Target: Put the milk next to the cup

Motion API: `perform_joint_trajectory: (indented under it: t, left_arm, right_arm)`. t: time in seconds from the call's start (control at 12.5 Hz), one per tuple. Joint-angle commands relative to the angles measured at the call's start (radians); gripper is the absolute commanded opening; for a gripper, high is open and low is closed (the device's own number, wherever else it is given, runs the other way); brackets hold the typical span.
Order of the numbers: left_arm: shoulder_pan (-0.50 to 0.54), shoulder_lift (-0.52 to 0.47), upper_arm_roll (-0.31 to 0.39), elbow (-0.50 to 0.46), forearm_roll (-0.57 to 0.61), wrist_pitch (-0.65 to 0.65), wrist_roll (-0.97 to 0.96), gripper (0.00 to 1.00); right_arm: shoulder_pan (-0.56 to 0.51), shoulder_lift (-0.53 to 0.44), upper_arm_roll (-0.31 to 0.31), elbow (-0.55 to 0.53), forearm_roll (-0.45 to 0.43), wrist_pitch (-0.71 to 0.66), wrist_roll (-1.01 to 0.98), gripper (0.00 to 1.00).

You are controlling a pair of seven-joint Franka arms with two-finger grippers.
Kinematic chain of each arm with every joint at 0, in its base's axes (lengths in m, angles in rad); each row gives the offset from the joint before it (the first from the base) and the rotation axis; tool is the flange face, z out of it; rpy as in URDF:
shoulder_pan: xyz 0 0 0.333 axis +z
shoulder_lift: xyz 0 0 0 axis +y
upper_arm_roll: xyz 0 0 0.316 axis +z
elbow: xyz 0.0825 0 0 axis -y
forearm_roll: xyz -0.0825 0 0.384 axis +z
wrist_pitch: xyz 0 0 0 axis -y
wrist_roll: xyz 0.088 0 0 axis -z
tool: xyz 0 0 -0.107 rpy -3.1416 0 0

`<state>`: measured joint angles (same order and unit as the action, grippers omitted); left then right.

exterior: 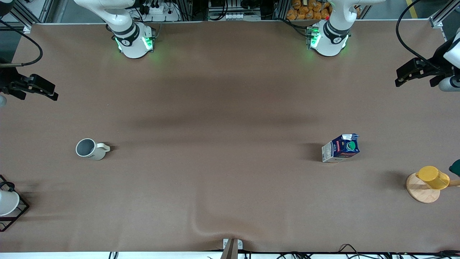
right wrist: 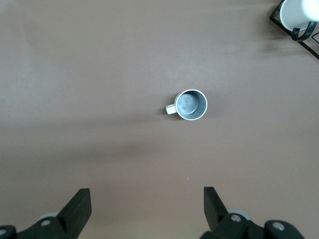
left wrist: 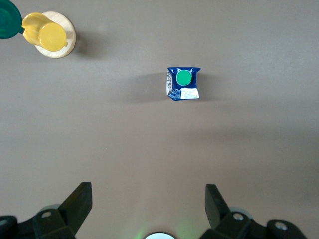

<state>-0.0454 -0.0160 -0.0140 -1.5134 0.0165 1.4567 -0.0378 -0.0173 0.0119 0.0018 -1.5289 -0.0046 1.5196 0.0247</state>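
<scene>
The milk (exterior: 340,148), a dark-blue carton with a green cap, stands upright on the brown table toward the left arm's end; it also shows in the left wrist view (left wrist: 183,83). The cup (exterior: 90,149), off-white with a grey inside, stands upright toward the right arm's end, its handle pointing toward the milk; it also shows in the right wrist view (right wrist: 190,105). My left gripper (exterior: 399,77) (left wrist: 148,191) is open and empty, high over the table's left-arm end. My right gripper (exterior: 50,90) (right wrist: 147,194) is open and empty, high over the right-arm end.
A yellow cup on a wooden disc (exterior: 429,180) (left wrist: 47,36) stands near the left arm's end, a dark green thing (exterior: 455,167) beside it. A white cup in a black wire rack (exterior: 7,203) (right wrist: 299,15) stands at the right arm's end. The cloth has a wrinkle (exterior: 212,223) near the front edge.
</scene>
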Motion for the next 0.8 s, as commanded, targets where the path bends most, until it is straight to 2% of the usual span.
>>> perform_joint_trajectory:
  t: [0.0,0.24,0.48,0.72]
  left_arm:
    - [-0.017,0.045,-0.012,0.048,0.013,-0.015,0.003,1.0]
    - [-0.018,0.063,-0.012,0.051,0.008,-0.015,-0.082,1.0]
    - [-0.004,0.07,-0.011,0.05,0.008,-0.009,-0.079,1.0]
    - [0.012,0.114,-0.007,0.038,0.013,0.055,-0.08,1.0]
  right_arm:
    - [-0.021,-0.003,0.006,-0.016,0.003,0.007,-0.016,1.0]
    - [-0.033,0.028,0.006,-0.016,0.003,0.008,-0.016,1.0]
    - [-0.053,0.078,0.006,-0.02,0.003,-0.004,-0.014,1.0]
    - [-0.105,0.17,0.006,-0.013,0.002,0.036,-0.016,1.0]
